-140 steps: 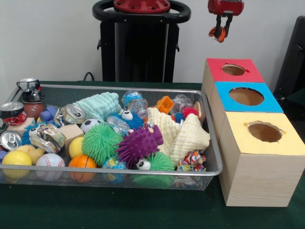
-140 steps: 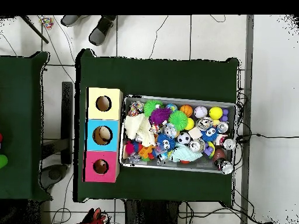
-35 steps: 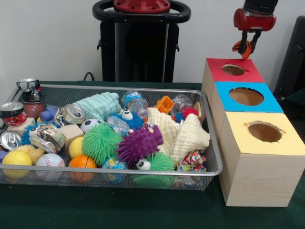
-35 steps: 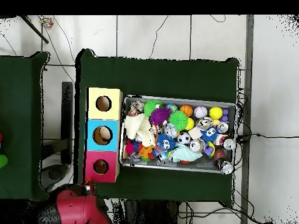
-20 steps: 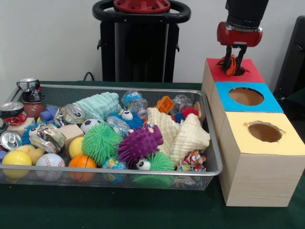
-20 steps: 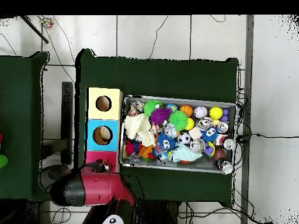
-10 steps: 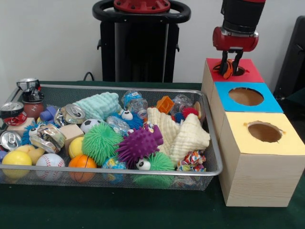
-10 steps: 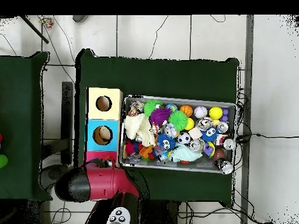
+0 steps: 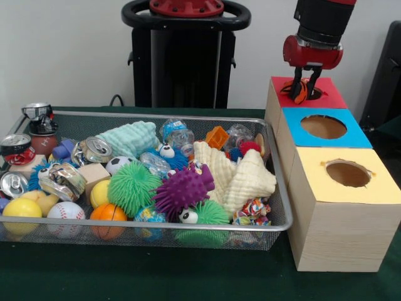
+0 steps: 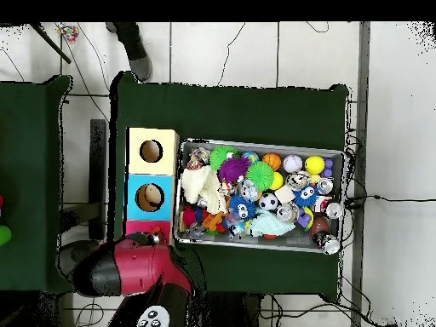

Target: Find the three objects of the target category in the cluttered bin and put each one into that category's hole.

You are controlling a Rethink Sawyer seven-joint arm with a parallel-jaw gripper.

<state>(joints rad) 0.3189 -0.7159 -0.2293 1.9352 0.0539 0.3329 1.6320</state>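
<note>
1. The orange piece [image 9: 300, 91] sits between the claw's fingers, over the red box [image 9: 326, 94], mostly left of its hole. It looks like a small plastic thing, but I cannot tell what it is exactly.
2. The claw [image 9: 302, 91] is closed on this piece. Its tips hang just above the red top, at the hole's left rim as the front view shows it.
3. I judge that the step in hand is the drop. To do it well, the piece should be centred over the opening before the fingers part, because now it seems a little to the left of the middle and could catch on the rim.
4. A low and straight release is safer than a drop from high.
5. The overhead view hides the red box almost fully under the arm [image 10: 128, 268], so it cannot confirm the alignment.
6. The blue box [image 9: 351, 135] and the yellow box [image 9: 369, 188] stand nearer to the camera in the same row.
7. The bin [image 9: 279, 216], to the left of the boxes, is full of toys.
</note>
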